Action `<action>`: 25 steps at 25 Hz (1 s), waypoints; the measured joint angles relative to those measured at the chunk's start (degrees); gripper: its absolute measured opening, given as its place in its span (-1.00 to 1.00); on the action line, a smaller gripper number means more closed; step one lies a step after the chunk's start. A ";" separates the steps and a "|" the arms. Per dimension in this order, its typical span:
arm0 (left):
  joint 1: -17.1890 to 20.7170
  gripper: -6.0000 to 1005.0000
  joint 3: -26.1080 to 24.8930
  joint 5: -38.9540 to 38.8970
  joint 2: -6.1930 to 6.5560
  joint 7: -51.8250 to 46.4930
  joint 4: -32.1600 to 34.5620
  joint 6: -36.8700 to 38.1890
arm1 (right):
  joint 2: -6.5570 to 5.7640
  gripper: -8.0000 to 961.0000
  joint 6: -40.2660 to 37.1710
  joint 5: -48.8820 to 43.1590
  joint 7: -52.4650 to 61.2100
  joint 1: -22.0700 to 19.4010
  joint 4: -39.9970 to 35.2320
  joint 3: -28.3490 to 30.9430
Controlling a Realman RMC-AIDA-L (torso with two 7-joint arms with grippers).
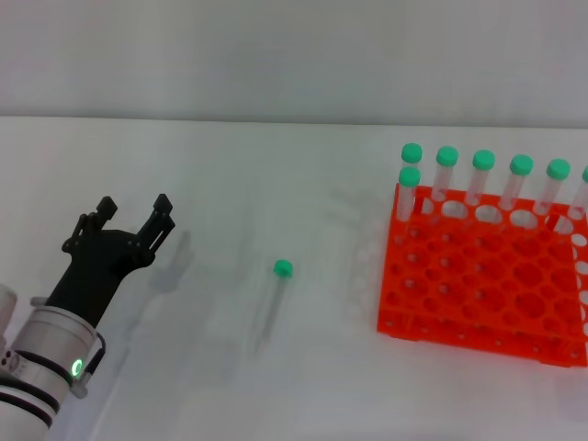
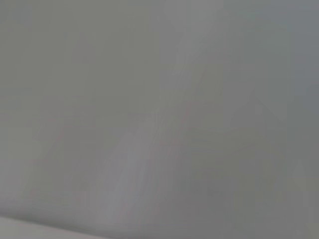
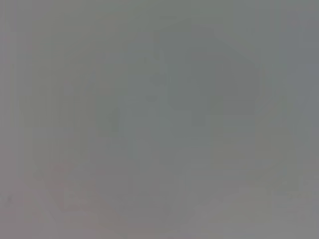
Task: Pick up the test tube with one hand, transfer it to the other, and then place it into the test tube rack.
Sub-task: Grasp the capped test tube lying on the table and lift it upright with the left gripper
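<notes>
Only head view shows left claw (image 1: 135, 214) agape, test tube (image 1: 273, 299).

A slender clear test tube (image 1: 274, 303) with a round mint-green cap is seen lying on the white table (image 1: 276, 165), cap end pointing away from the robot, body angled slightly left toward the near edge. It is untouched and lies well apart from the test tube rack (image 1: 478, 285). The rack, bright orange-red with a grid of round holes, is set to the right; green-capped tubes (image 1: 483, 175) stand upright along its far row.
</notes>
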 joint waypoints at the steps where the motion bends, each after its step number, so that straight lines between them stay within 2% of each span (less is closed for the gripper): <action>1: 0.00 0.71 -0.11 -0.02 0.00 1.44 -0.07 0.16 | 0.00 0.79 -0.02 0.00 0.00 -0.18 -0.01 0.30; 7: -1.05 0.71 -1.49 -0.01 0.36 1.63 -0.15 0.30 | -0.09 0.79 -0.07 0.00 0.00 -0.69 -0.17 0.71; 10: -5.51 0.71 -1.24 4.16 2.99 -10.11 -1.32 -1.68 | -0.15 0.79 -0.16 0.01 0.00 -0.93 -0.75 0.72; 14: -12.81 0.72 -1.13 18.12 6.27 -32.82 -8.56 -3.82 | -0.17 0.79 -0.18 0.00 0.00 -0.92 -0.79 0.71; 17: -20.29 0.71 -0.47 33.80 7.89 -53.87 -18.65 -3.20 | -0.18 0.79 -0.19 0.00 0.00 -0.67 -0.85 0.71; 18: -23.32 0.71 1.11 39.48 8.28 -61.39 -22.52 -2.69 | -0.18 0.79 -0.23 -0.01 0.00 -0.55 -0.86 0.71; 20: -28.98 0.71 5.91 47.98 8.64 -73.92 -29.08 -0.54 | -0.18 0.79 -0.31 -0.10 0.00 -0.26 -0.87 0.71; 21: -30.58 0.71 7.30 50.76 8.61 -77.39 -31.20 0.90 | -0.17 0.79 -0.41 -0.13 0.00 -0.19 -0.88 0.71; 25: -36.59 0.71 8.02 58.92 7.87 -84.13 -38.54 8.18 | -0.12 0.79 -1.59 -0.03 0.00 -0.03 -1.19 0.71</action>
